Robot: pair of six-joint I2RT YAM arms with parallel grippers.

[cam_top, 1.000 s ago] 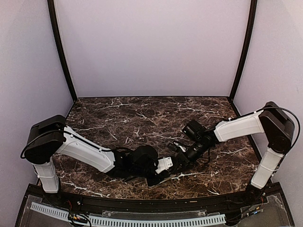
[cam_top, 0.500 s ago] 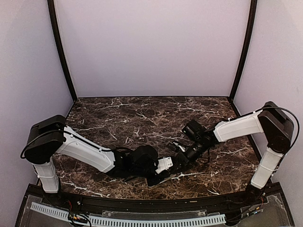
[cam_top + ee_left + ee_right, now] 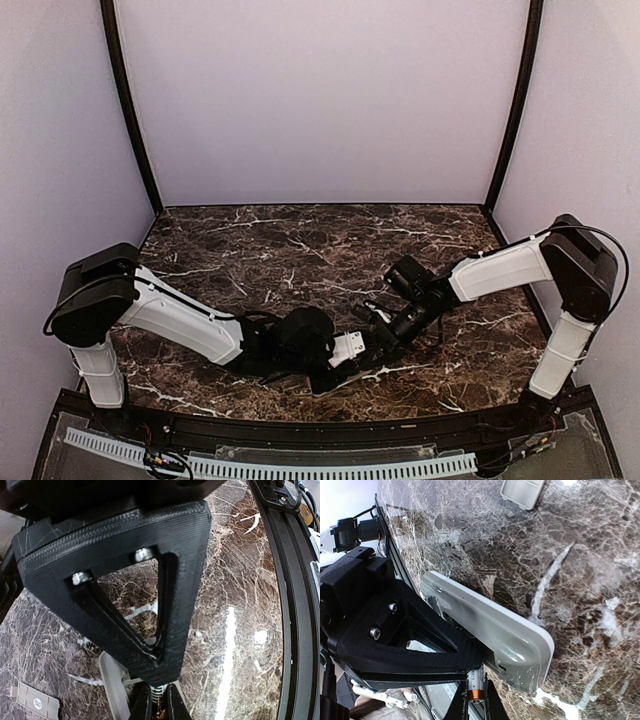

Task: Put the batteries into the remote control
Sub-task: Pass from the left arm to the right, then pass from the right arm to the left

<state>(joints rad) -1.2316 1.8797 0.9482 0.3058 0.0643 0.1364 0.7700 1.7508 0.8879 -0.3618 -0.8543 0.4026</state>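
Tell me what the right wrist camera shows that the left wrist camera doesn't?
Only the right wrist view: a battery with an orange end, pinched in the right gripper beside the open end of the remote control.
Only the left wrist view: a coil spring showing between the tips of the left gripper.
Both: the grey remote control, the marble table, and a loose grey cover lying flat.
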